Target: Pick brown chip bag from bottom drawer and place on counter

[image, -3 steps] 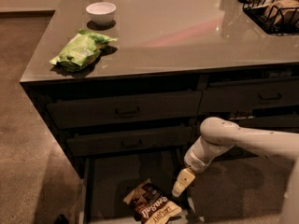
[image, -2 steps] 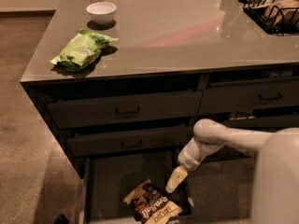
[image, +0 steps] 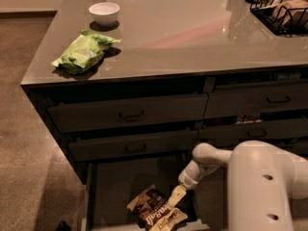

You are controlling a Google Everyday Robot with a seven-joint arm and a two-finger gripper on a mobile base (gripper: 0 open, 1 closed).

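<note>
Gripper (image: 175,196) lower and further left, almost at the brown chip bag (image: 153,210)

Shifted leftward and down from a second ago, deeper into the open bottom drawer (image: 113,184), tip now just beside the bag's upper right edge; touching or not, impossible to say. Open or closed: cannot tell. Angled down-left off the white arm (image: 207,159) reaching in from the right. Bag flat on the drawer floor near the front, not yet lifted. Up on the counter (image: 192,42): light-green bag (image: 83,53) and white bowl (image: 104,12) at the left, wire basket (image: 281,11) at the far right, all unchanged.
</note>
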